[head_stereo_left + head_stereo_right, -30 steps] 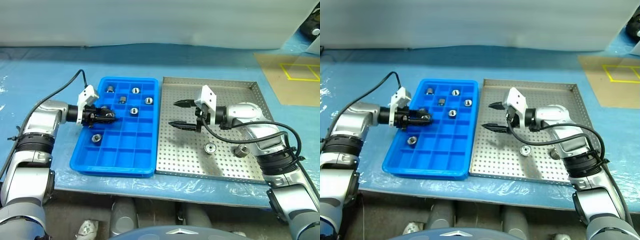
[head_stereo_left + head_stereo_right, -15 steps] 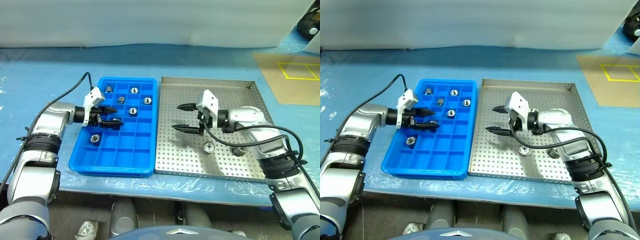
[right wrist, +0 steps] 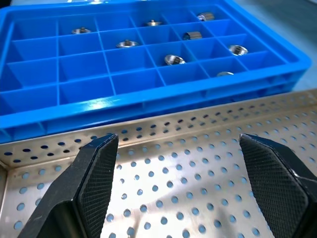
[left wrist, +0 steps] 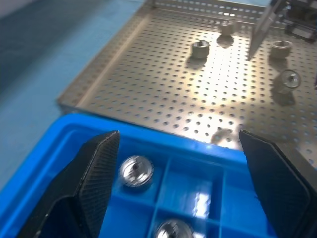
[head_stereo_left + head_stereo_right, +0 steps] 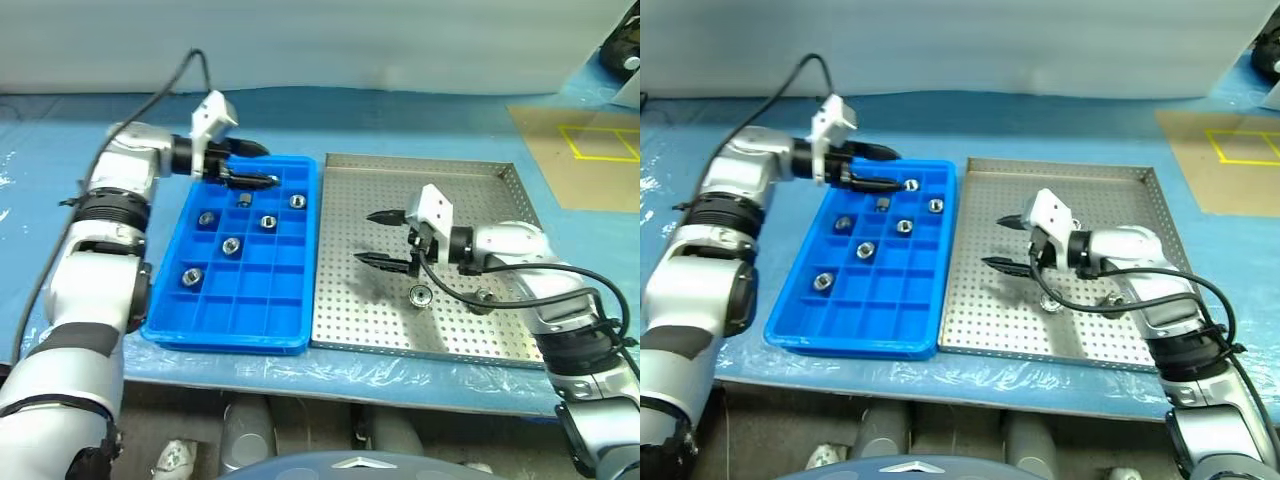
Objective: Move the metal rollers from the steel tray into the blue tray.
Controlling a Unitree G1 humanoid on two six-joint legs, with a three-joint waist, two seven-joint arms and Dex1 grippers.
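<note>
Blue tray (image 5: 232,322): left of centre in the head views, long side touching or just beside the steel tray (image 5: 480,180), which fills centre-right. Metal rollers in the blue tray: eight visible, in separate compartments of the upper and middle rows, e.g. one at (image 5: 297,201), one at (image 5: 267,221), one at (image 5: 231,245), one lower left at (image 5: 191,275). Metal rollers left on the steel tray: four, two in the lower middle of the perforated floor and two farther back by the right gripper. Left gripper (image 5: 262,166): above the upper edge of the blue tray, upper left of frame, pointing right, fingers spread wide, nothing between them. Right gripper (image 5: 385,238): over the steel tray, centre of frame, pointing left, fingers spread apart and empty, just above and left of the nearer roller. Blue sheet (image 5: 400,120) under both trays.
</note>
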